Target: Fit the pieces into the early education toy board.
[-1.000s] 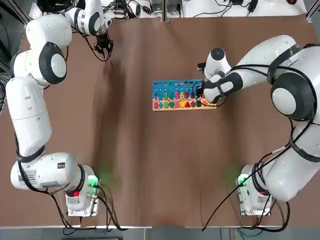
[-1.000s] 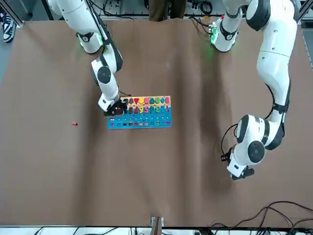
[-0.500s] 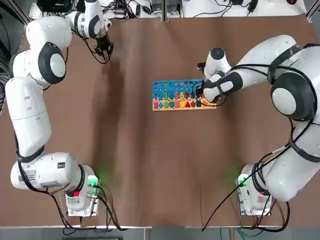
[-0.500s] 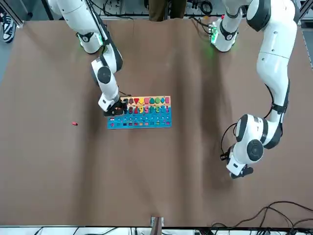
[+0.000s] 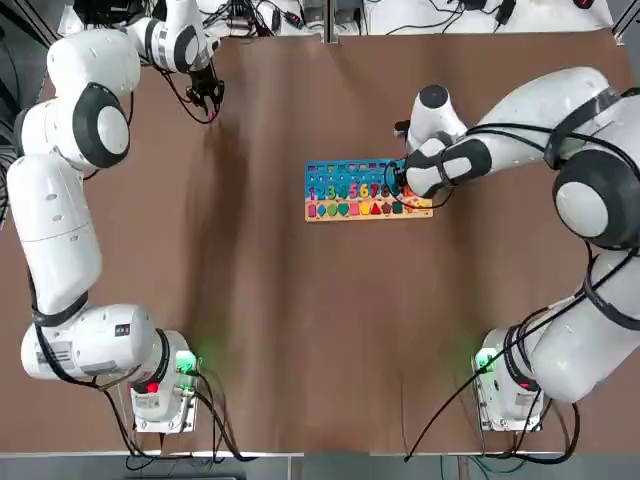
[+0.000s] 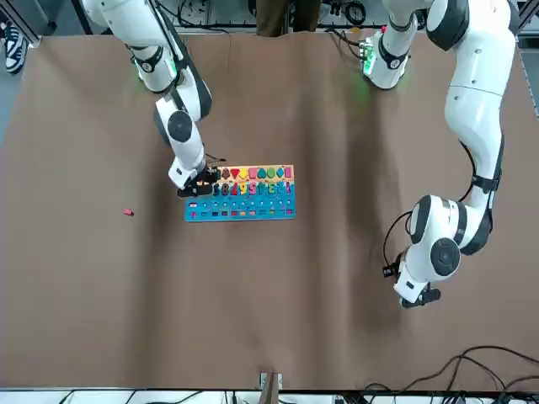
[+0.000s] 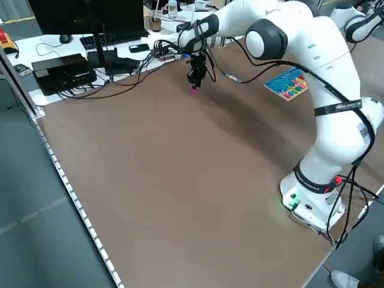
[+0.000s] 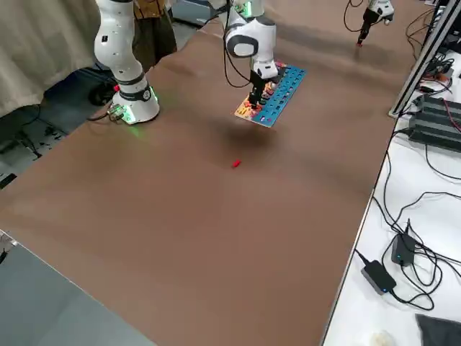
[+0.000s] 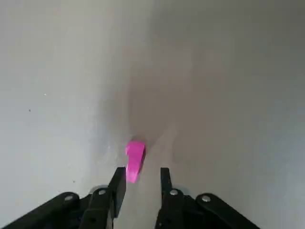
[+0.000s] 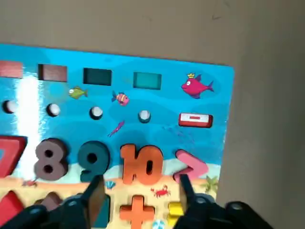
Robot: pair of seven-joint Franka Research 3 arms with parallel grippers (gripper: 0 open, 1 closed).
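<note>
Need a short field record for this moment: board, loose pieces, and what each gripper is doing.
board: toy board flat on the brown table, mid-table
orange 10: seated on the board, beside the 9
right gripper: open, over the board's end, straddling the 10
left gripper: at the far table edge, open at a pink piece
loose piece: small red piece alone on the table, away from the board
</note>
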